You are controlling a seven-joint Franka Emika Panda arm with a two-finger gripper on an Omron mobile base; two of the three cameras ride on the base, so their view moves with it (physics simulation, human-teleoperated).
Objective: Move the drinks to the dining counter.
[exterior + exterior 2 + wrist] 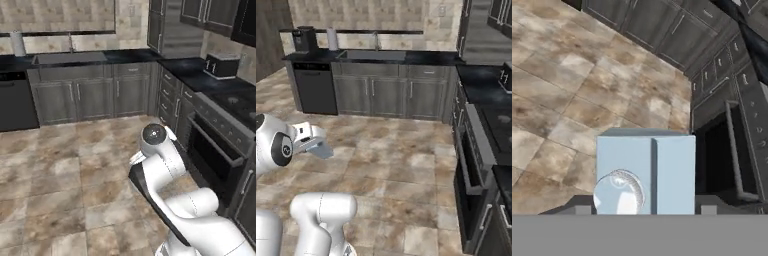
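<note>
Low in the hand view, the hand [643, 212] is clamped on the pale blue carton [646, 172] above tiled floor [572, 90], so delivery to the dining table, and the bottle, seemingly remain.

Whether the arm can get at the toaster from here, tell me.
Probably not. The gripper is shut on the carton, folded in low over the floor, and the toaster sits far back on the counter beyond the oven.
</note>
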